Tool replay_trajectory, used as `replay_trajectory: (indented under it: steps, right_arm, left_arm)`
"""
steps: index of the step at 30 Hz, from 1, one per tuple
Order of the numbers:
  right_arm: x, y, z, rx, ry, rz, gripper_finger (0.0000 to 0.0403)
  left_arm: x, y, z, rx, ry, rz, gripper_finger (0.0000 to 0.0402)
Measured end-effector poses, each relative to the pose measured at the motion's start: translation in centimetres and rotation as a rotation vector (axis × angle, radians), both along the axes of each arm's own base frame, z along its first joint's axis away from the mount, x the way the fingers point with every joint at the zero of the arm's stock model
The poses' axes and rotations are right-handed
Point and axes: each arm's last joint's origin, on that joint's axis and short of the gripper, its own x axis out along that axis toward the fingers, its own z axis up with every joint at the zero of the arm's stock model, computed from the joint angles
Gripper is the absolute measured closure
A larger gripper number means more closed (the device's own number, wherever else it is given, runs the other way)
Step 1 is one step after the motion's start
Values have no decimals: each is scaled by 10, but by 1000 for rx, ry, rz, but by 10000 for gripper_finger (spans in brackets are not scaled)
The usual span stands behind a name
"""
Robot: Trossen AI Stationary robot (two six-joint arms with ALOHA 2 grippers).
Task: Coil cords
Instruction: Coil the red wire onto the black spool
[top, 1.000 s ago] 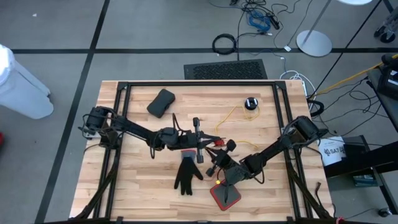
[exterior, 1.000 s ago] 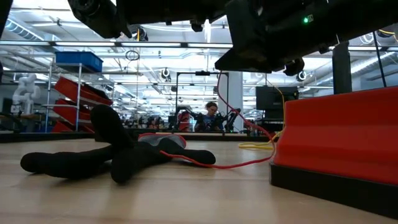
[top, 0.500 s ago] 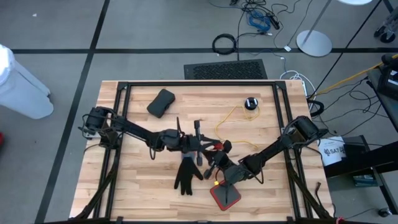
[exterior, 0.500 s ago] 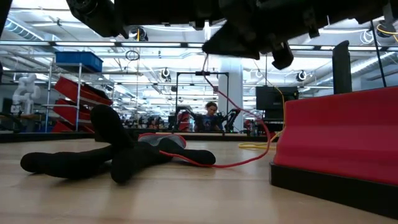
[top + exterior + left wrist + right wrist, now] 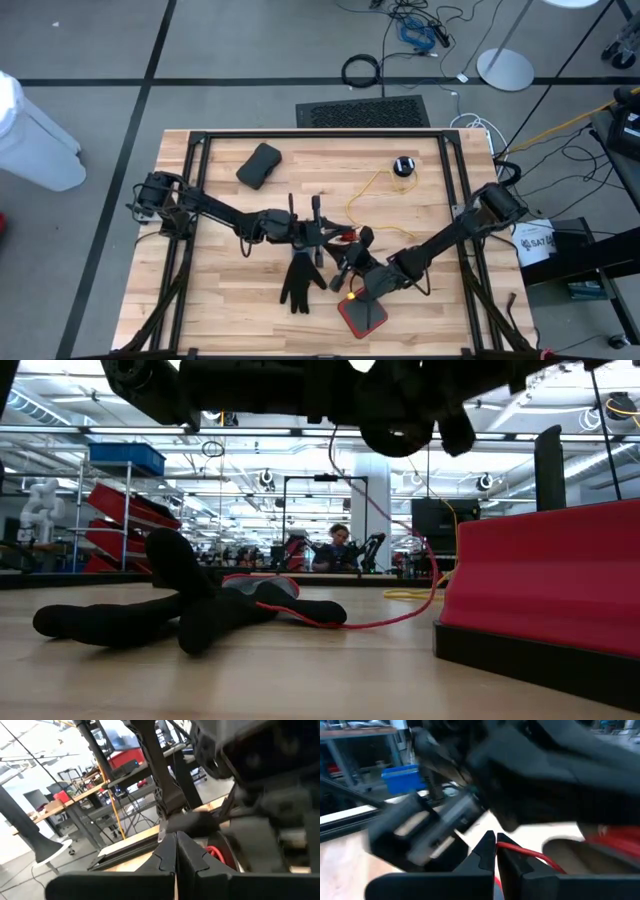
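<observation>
High view: both dark arms meet over the middle of the light wooden slatted table (image 5: 420, 300). Left end effector (image 5: 332, 236) and right end effector (image 5: 343, 272) sit close together, just above a black fabric glove (image 5: 300, 281) lying flat. Thin red cord (image 5: 345, 232) runs between the two end effectors. Thin yellow string-like cord (image 5: 372, 188) loops across the table up to a small black round puck (image 5: 403, 166) near the far edge. Dark grey flat tray with red rim (image 5: 362, 316) sits just beside the right end effector. Dark grey soft pouch (image 5: 259, 165) far left, well apart.

Low view: glove in front, red cord (image 5: 385, 622) hangs from the arms overhead, sags to the table, runs left to the glove. A person sits far behind.

Left wrist view: left end effector (image 5: 176, 851) fingers clenched together, tips touching; whether they pinch anything, cannot tell.

Right wrist view: right end effector (image 5: 495, 851) clenched, grasping the red cord (image 5: 530, 854) at its tips.
</observation>
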Motion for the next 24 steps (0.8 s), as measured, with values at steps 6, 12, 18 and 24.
replay_trajectory:
  steps: [6, 12, 18, 24]
  right_arm:
    - [-12, 5, 21, 8, -4, 42, 403]
    - [-26, 6, 40, 3, 5, 54, 402]
    - [-44, 8, 52, 20, 52, 78, 402]
    - [-63, 14, 51, 54, 116, 99, 402]
  left_arm:
    - [0, 0, -3, 8, 24, -8, 401]
    - [0, -1, -5, 33, 43, -11, 401]
    - [0, -1, -5, 33, 44, -12, 401]
    - [0, -1, -7, 34, 56, -12, 401]
